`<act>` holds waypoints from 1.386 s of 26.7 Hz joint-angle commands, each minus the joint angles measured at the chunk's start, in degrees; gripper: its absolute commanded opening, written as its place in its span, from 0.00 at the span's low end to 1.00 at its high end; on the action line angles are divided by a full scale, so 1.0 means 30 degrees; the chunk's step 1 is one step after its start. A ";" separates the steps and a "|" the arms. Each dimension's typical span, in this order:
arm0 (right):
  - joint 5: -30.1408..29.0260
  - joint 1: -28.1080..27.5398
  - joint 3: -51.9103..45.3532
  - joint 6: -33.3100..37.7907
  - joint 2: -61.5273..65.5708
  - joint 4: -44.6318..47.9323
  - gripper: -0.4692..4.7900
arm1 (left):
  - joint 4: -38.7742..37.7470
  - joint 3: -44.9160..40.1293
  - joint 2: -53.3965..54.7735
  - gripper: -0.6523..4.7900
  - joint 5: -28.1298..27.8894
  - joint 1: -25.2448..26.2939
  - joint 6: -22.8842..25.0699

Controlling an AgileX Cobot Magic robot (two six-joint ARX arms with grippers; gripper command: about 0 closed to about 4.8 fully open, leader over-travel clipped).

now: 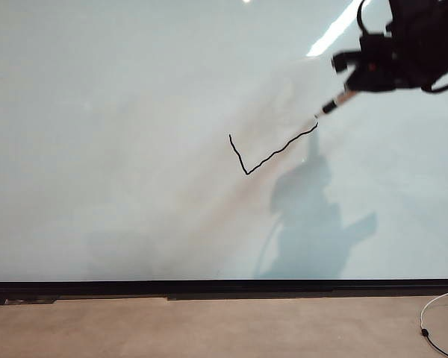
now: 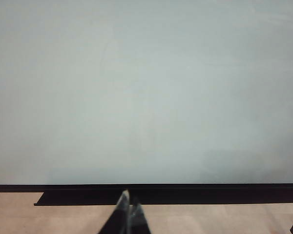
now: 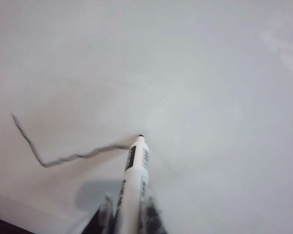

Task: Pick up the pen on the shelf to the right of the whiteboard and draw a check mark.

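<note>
The outside camera faces the whiteboard (image 1: 134, 112) from far back. Both wrist cameras face it too (the right one very close).

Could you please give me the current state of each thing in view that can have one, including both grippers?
pen: held in the right gripper, tip at the upper end of the long stroke.
check mark: drawn, short left stroke and longer right stroke joined.
whiteboard: upright, marked only with the check mark.
right gripper: shut on the pen, at the board's upper right.
left gripper: shut, empty, low before the board's bottom edge.
</note>
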 commanded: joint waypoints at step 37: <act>0.0976 -0.0765 -0.9602 0.0532 -1.4848 -0.4233 0.08 | 0.0240 0.0058 0.0007 0.11 0.0007 0.0000 0.0087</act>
